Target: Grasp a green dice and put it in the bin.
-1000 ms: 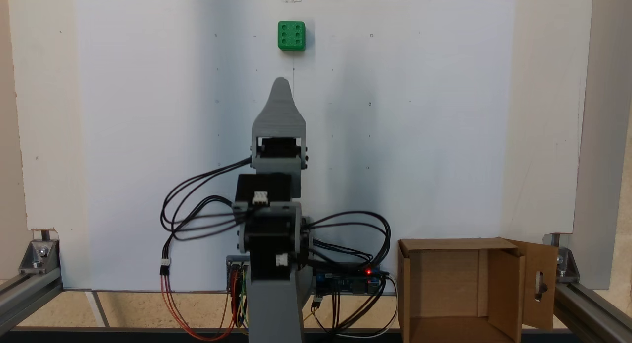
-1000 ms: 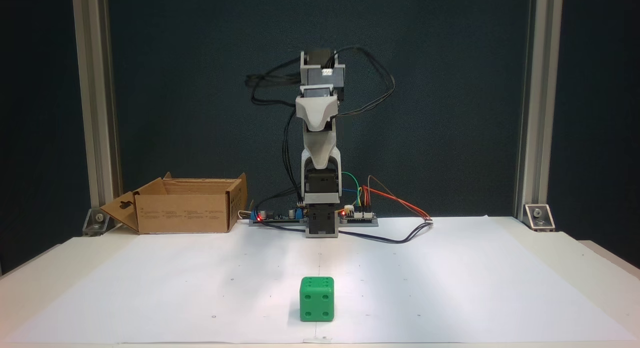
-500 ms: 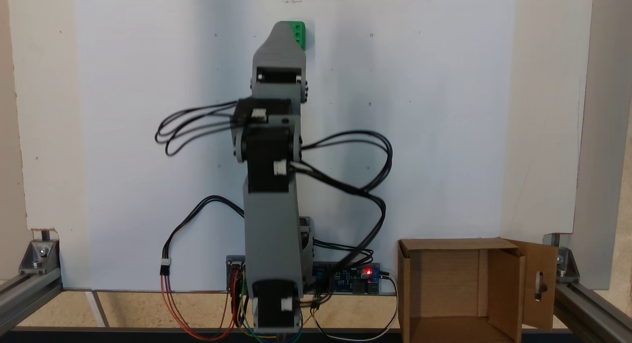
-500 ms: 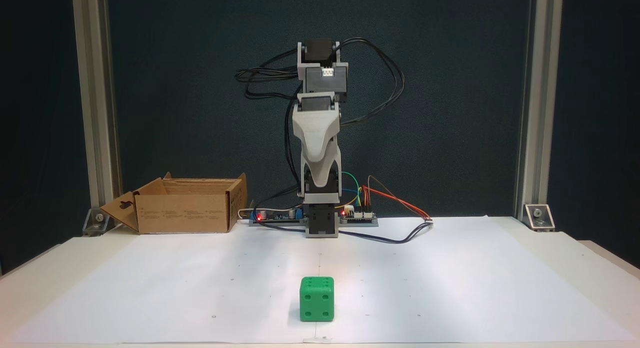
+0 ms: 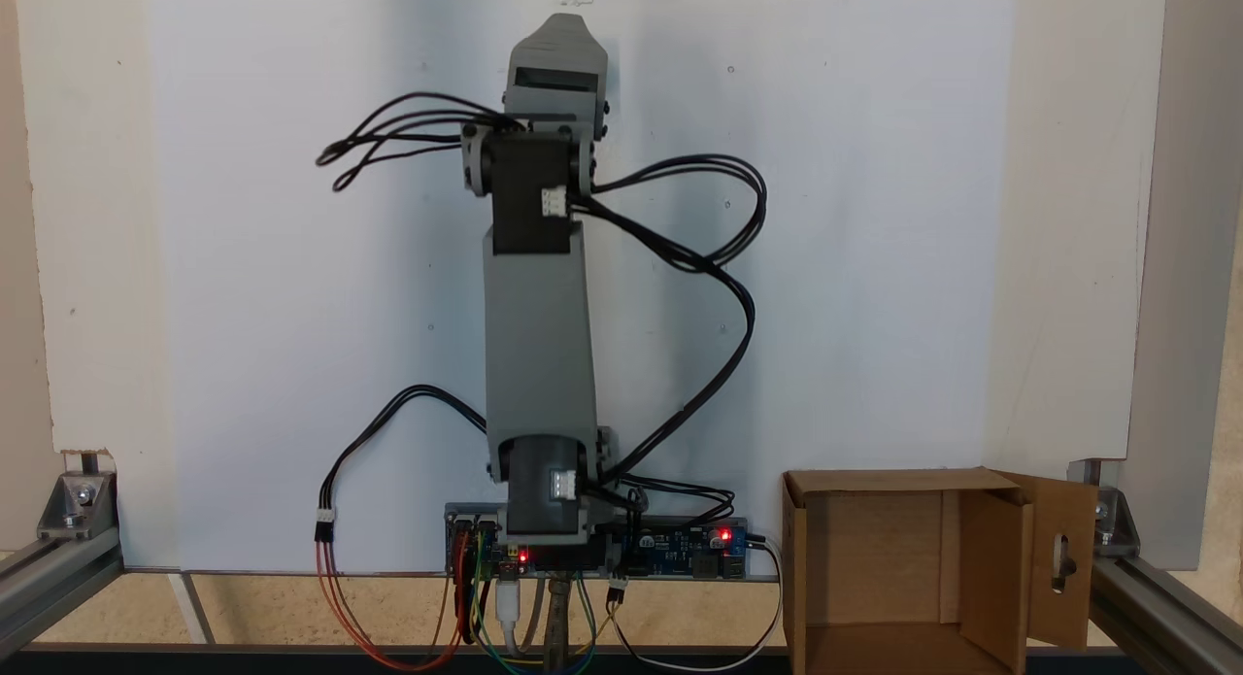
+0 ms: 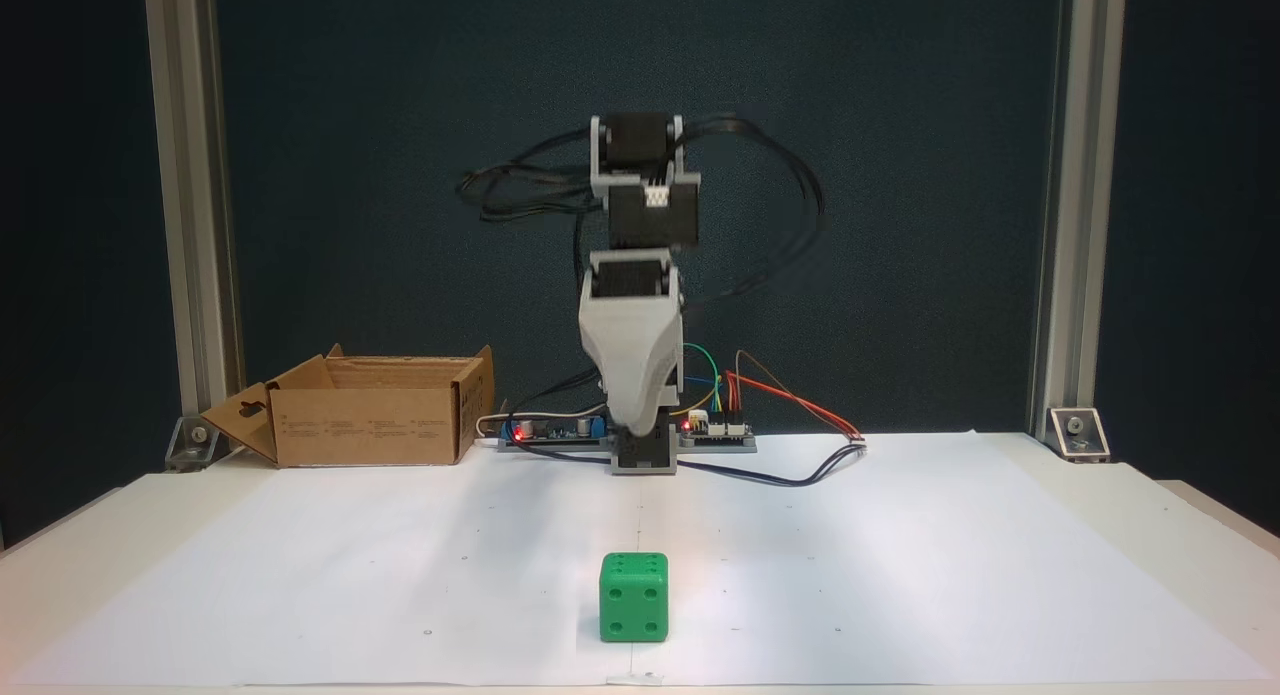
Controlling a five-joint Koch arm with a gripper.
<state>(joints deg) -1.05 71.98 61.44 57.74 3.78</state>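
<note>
Clearly we are early in the job: our end effector (image 6: 632, 420) hangs in the air above the white sheet, pointing down, and holds nothing. From the front we see one pale grey shell tapering to a tip, with the other jaw hidden behind it, so we cannot tell whether it is spread or closed. The green dice (image 6: 634, 596) sits on the surface near the front edge of the paper, well apart from the tip, four pips facing the front camera. In the view from above the arm (image 5: 540, 354) stretches over the spot where the cube lies and hides it. Reaching down, gripping, carrying and dropping are all left. The bin (image 6: 372, 411) stands open beside the base, empty in the view from above (image 5: 874, 481). Small print on its side is too fine to read.
</note>
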